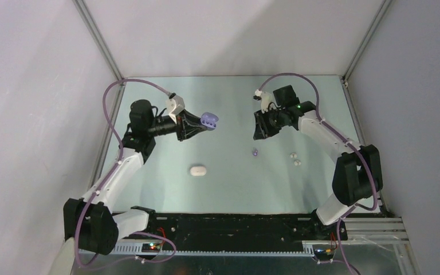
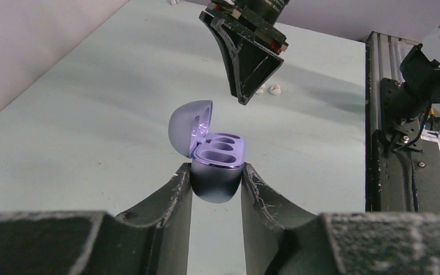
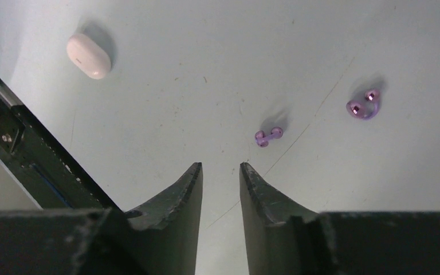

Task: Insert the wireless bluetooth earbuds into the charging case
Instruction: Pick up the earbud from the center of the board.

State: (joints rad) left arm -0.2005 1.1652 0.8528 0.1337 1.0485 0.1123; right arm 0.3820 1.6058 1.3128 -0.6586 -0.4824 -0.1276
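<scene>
The left tool (image 2: 215, 167) is clamped on the purple charging case (image 2: 216, 186) (lid flipped up), held off the table (image 2: 63, 126). The right tool (image 3: 220, 166), narrowly parted and empty, hangs near one purple earbud (image 3: 268, 136), with a second purple earbud (image 3: 364, 106) lying farther off.

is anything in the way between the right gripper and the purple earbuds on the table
Nothing visible. In the right wrist view only bare table lies between the right gripper and the nearer purple earbud; the second purple earbud is farther out, and the white case lies well off to the side.
</scene>
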